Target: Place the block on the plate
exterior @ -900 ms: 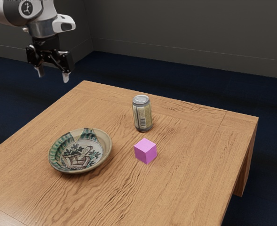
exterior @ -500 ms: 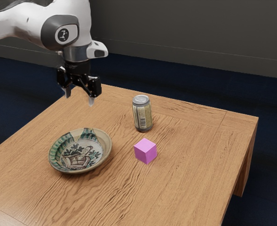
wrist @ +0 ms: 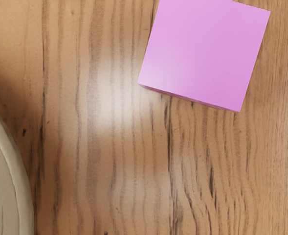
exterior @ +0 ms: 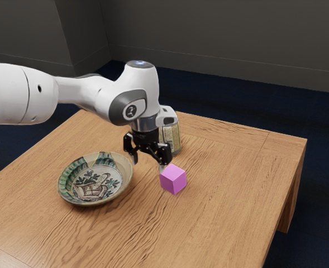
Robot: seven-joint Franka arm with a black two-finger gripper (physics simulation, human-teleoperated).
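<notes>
Pink block [exterior: 173,178], sitting on the bare wood of the table [exterior: 225,195], and that's where the score stands: nothing on the plate [exterior: 97,181], everything to play for! The gripper [exterior: 148,163] is down low over the table, in the space between plate and block, and its two fingers are spread apart with nothing clamped between them. One fingertip is right by the block in the exterior view, though whether it's touching, I can't call. The wrist view has the block's flat top in full colour, the plate's rim well off to one side of it.

So, the tally: the approach looks mostly made, by my reading; the grasp isn't. Left to come are the lining-up, the squeeze, the lift, the short carry across to the plate, the lowering and the release. That's the bulk of the job!

The next move, I'd say, is a shift toward the block and perhaps a slight turn to square up with its sides before dropping around it. Come down off-centre and a finger could land on top or shove it away. The can [exterior: 174,139] stands behind, partly hidden by the arm.
</notes>
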